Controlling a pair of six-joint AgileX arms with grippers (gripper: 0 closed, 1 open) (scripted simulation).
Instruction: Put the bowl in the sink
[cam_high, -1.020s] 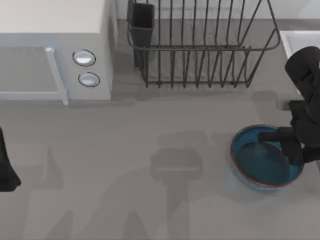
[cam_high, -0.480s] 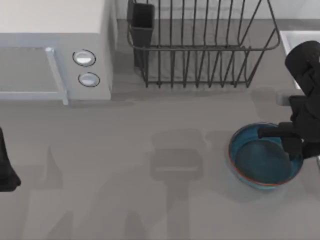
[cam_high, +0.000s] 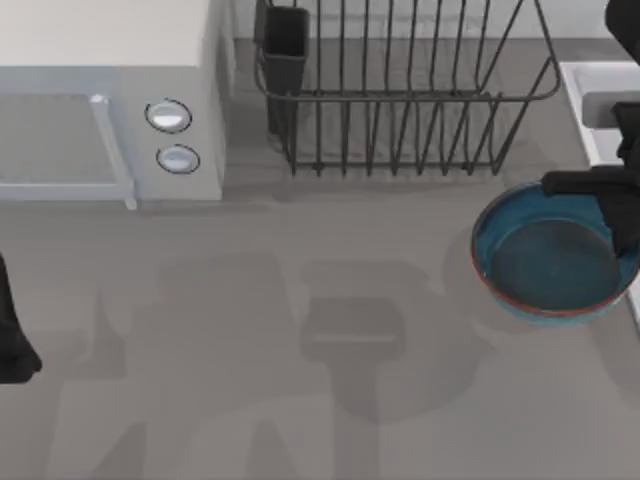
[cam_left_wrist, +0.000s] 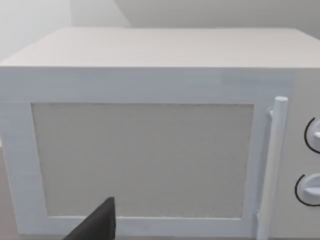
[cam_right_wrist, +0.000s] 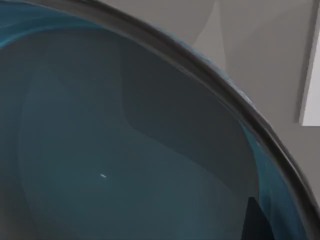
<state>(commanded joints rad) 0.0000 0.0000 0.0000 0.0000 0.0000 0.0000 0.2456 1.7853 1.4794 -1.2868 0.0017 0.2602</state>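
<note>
At the top view's right edge, the right gripper (cam_high: 612, 195) pinches the glossy, likely slippery bowl (cam_high: 550, 255) by its rigid rim, beside the sink (cam_high: 590, 85); the left arm is parked.

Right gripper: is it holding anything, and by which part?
The right gripper holds the bowl by the rim on its far right side, near the sink. The bowl appears lifted off the table.
</note>
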